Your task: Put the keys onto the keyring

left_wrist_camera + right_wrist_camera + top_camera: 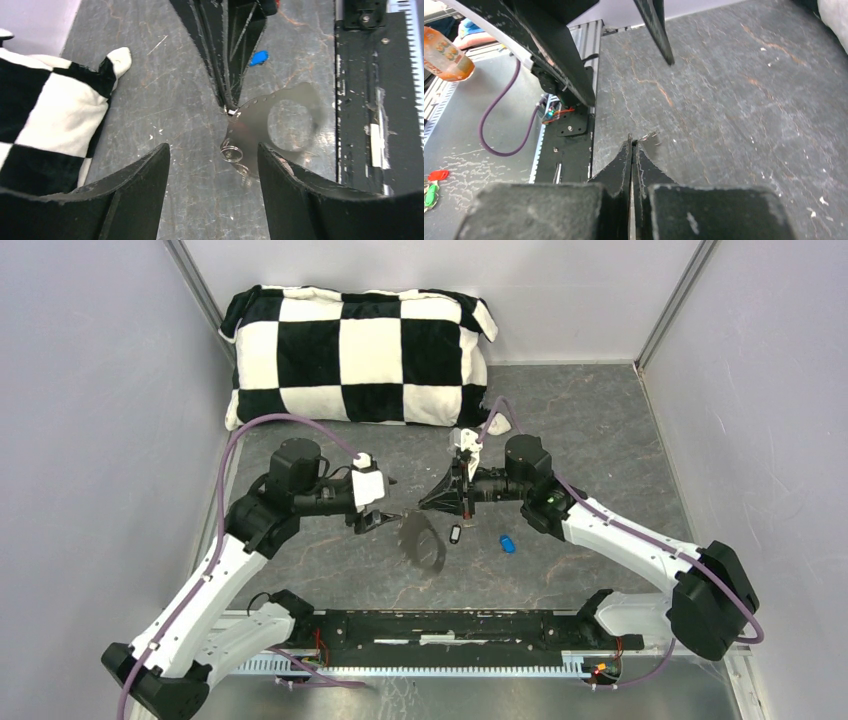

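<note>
The keyring (422, 542) hangs motion-blurred between the two grippers, well above the table. My right gripper (426, 504) is shut on its upper edge; in the right wrist view its fingers (631, 142) are pressed together on a thin edge. In the left wrist view the keyring (272, 125) is a pale smeared loop with a small wire ring (231, 152) at its near end. My left gripper (212, 150) is open and empty, just short of that ring; it also shows in the top view (378, 520). The black key (455, 534) and the blue key (508, 543) lie on the table to the right.
A black-and-white chequered cushion (360, 355) lies at the back of the table. The black base rail (460, 630) runs along the near edge. Grey walls close in on the left, right and back.
</note>
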Robot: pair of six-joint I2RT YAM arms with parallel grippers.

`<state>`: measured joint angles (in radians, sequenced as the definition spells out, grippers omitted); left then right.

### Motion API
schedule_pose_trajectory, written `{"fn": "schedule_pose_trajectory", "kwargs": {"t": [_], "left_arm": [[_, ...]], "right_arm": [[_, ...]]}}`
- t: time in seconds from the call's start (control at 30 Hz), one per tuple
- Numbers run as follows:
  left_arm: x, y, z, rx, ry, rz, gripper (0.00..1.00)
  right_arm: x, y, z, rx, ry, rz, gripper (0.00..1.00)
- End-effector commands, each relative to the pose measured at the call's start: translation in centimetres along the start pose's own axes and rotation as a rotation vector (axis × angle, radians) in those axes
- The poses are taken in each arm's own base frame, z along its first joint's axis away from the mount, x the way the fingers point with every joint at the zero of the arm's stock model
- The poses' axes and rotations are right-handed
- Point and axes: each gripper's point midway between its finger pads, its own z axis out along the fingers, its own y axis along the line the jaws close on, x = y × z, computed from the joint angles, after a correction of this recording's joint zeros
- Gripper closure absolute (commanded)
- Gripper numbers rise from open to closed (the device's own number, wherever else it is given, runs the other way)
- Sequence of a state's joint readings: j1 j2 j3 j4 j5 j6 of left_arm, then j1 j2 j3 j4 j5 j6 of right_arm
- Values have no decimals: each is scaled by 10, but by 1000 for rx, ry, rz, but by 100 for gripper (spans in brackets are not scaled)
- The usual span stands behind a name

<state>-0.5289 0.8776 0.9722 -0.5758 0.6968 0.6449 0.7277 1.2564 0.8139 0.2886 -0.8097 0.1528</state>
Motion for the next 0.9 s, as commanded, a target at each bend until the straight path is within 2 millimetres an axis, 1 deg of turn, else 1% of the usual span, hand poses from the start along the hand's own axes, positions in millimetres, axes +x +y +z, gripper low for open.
{"fn": "schedule_pose_trajectory", "kwargs": {"t": [0.0, 0.07, 0.17, 0.27, 0.33, 0.43, 0.57, 0.67, 0.77, 0.87], "left_arm": [[-12, -20, -8, 75, -48, 12, 29], [-9, -24, -10, 70, -43, -39, 30], [-11, -34, -15, 71, -59, -98, 31], [-20, -38, -23, 44, -100, -115, 34], [-21, -39, -26, 31, -113, -97, 37], [-18, -45, -29, 35, -116, -71, 42], [-20, -53, -29, 78, -132, -63, 44], [-17, -52, -29, 86, -118, -23, 46], [-14, -48, -30, 78, -93, 36, 51], [-16, -48, -30, 85, -97, 34, 54]], "right_arm": [[-44, 23, 7, -81, -78, -121, 100], [-49, 31, 11, -99, -86, -131, 100], [-57, 43, 15, -118, -100, -149, 99], [-63, 55, 17, -135, -113, -165, 100], [-68, 60, 18, -142, -122, -175, 100], [-72, 62, 20, -133, -126, -186, 100], [-73, 62, 24, -120, -117, -198, 100], [-72, 65, 26, -133, -107, -204, 100], [-69, 67, 26, -140, -97, -206, 100], [-69, 70, 26, -146, -97, -207, 100]]}}
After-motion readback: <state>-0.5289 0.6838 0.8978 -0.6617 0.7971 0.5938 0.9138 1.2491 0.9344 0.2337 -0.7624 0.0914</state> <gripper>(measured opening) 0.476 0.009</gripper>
